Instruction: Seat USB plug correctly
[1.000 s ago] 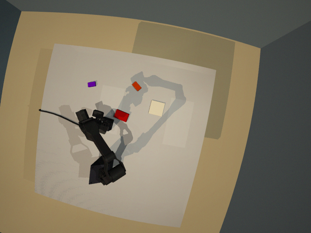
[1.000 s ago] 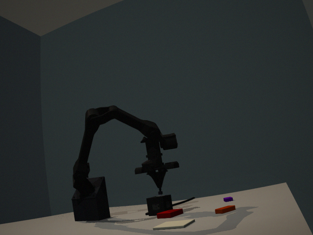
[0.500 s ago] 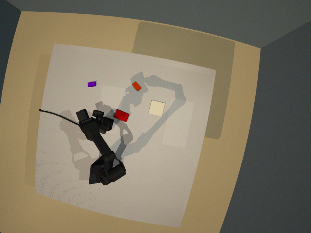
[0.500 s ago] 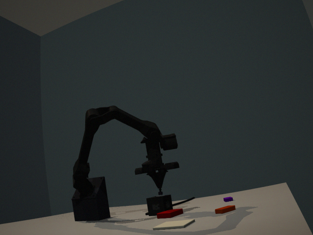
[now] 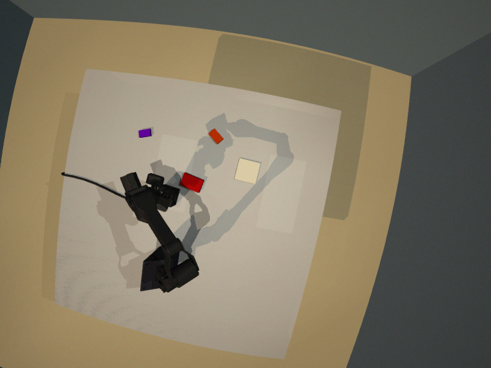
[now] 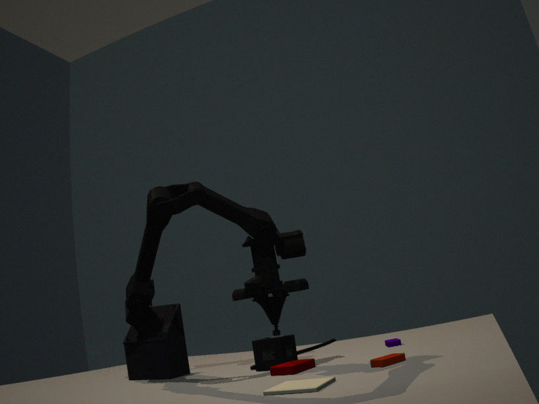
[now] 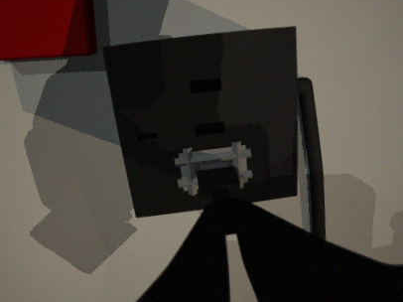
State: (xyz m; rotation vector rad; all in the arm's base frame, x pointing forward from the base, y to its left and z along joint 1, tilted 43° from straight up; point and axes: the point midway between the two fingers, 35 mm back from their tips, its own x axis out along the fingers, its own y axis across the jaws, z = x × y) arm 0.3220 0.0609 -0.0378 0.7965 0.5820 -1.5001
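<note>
1. Tool [image 6: 275, 323] [image 7: 226, 214]: clenched on the plug [image 6: 276, 331] [image 7: 217, 175], pointing down.
2. Plug: upright at the socket [image 7: 213, 155] on top of the cube [image 6: 275, 352] [image 7: 164, 82]. Dark body sits inside the pale socket frame; depth and which way round can't be told.
3. Progress, my read: grip done. Flip and full seating unconfirmed. Left for sure: let go, move arm [image 5: 157, 220] [image 6: 224, 206] clear. If still reversed, pull out, turn, reinsert first.
4. Cube: on the worktop [image 5: 229, 302] [image 6: 450, 345] [image 7: 357, 77], cord [image 5: 92, 183] [image 6: 317, 346] [image 7: 314, 152] alongside.
5. Red block [image 5: 192, 182] [image 6: 292, 367] [image 7: 42, 20]: just beside cube, bump risk.
6. Orange block [image 5: 215, 136] [image 6: 388, 360], purple block [image 5: 145, 133] [image 6: 392, 342], cream tile [image 5: 247, 170] [image 6: 300, 385]: farther out, all on worktop.
</note>
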